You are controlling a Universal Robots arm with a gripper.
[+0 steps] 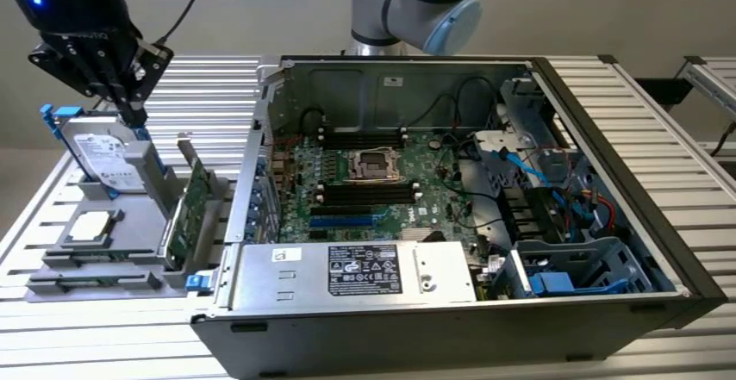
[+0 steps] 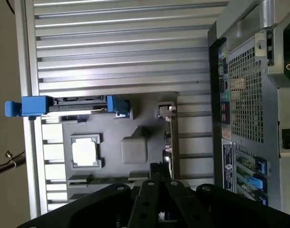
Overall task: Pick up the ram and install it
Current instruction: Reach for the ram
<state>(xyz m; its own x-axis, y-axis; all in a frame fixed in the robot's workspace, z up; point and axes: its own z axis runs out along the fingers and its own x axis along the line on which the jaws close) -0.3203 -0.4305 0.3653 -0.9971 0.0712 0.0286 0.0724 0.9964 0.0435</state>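
Observation:
The ram [image 2: 102,179] is a thin dark green strip standing on edge in a slot of the grey holder [image 2: 111,123], just past the processor chip [image 2: 84,153]. In the exterior view the same strip [image 1: 102,264] sits near the holder's front. My gripper [image 1: 134,115] hangs above the holder at the exterior view's left, over the hard drive [image 1: 109,152], with its fingers shut and nothing between them. In the wrist view the gripper [image 2: 157,167] points down beside the end of the ram's slot, clear of the ram.
A wider green expansion card [image 1: 190,216] stands upright at the holder's edge next to the open computer case [image 1: 644,225]. Black memory slots [image 1: 368,193] lie on the motherboard inside the case. The hard drive's blue rails [image 2: 28,105] stick out. Everything rests on a slatted metal table [image 1: 207,87].

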